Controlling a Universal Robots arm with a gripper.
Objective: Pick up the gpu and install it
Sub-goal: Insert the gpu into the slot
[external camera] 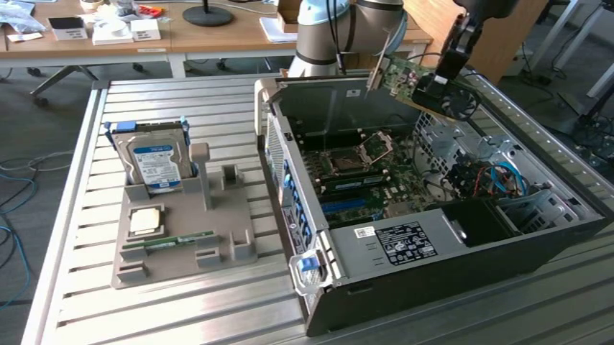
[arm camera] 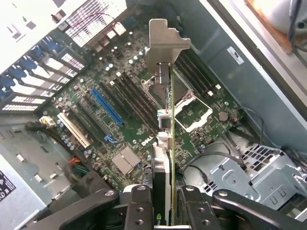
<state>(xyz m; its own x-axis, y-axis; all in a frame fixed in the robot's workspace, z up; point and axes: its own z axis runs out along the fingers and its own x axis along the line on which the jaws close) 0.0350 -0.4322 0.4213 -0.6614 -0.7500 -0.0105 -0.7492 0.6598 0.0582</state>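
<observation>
Clamping the gpu [arm camera: 162, 167] between its two fingers [arm camera: 140, 203], the gripper [arm camera: 165, 203] has its jaws partly closed on the card's thin body, so the pick-up part of the job looks done. In the wrist view the card is seen edge-on, running away from the fingers to its silver end bracket [arm camera: 165, 43], which hangs free with nothing touching it. Beyond the card lies the motherboard [arm camera: 136, 132], clearly apart from it. The long blue slot [arm camera: 106, 106] sits empty and off to one side of the card's line, and the open processor socket [arm camera: 192, 112] lies almost directly under the card. In the exterior view the gpu [external camera: 408, 77] is held tilted above the far upper corner of the open computer case [external camera: 499, 251], green board facing the camera, with the gripper [external camera: 443, 85] above the case rim. By this showing the install has not begun: the card is in the air, neither lined up over a slot nor seated. Farther off, on the exterior view's left, a grey tray [external camera: 230, 244] holds the hard drive [external camera: 158, 164] and a RAM stick [external camera: 171, 242].
</observation>
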